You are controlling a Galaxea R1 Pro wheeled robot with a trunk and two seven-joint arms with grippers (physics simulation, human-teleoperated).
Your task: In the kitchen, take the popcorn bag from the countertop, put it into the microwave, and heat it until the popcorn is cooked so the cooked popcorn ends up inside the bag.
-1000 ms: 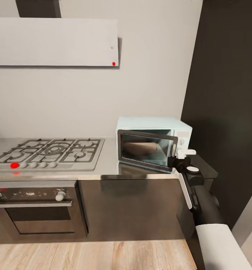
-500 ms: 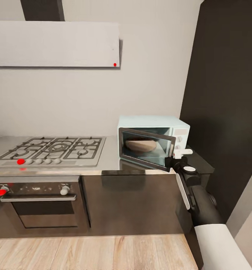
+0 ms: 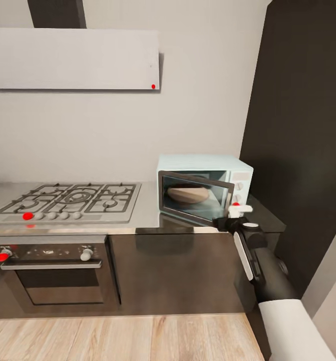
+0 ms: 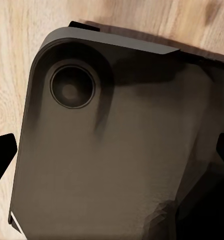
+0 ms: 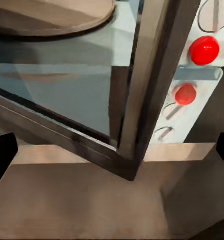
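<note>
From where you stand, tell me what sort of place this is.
A home kitchen, apparently: a gas hob set into the countertop, a built-in oven below, and a mint microwave with its door ajar.

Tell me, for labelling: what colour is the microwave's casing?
Pale mint-white microwave casing, clearest in the head view.

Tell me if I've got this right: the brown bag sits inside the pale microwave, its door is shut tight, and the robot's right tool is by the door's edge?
Not quite. The popcorn bag is inside the microwave and the right tool is at the door's free edge, but the door is not shut tight: it stands ajar, swung out from the oven's front. The head view shows it.
</note>
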